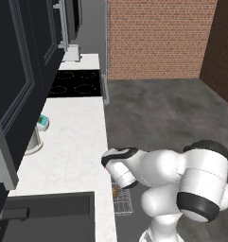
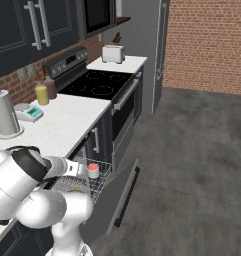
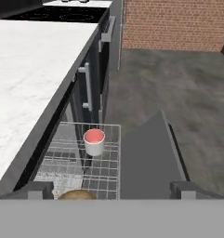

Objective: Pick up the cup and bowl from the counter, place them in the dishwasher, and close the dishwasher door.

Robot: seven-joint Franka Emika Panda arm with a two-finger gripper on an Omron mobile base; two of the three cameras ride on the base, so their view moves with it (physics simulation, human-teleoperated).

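Tool (image 3: 111, 190) spread, empty, at hand view's bottom; cup (image 3: 94, 142) upright on rack (image 3: 108, 128) at centre, bowl (image 3: 76, 195) just below.

Right base view: door (image 2: 112, 197) down at lower centre, probably stiff and hinged; best pushed up from outer edge.

Left base view: worktop (image 1: 73, 142) centre left, toaster (image 1: 32, 142) well apart.

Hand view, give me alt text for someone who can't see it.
A pinkish-red and white cup stands upright on the pulled-out wire rack of the dishwasher, with the golden-brown bowl just showing at the near edge. The dishwasher door hangs open to the right, below the white counter.
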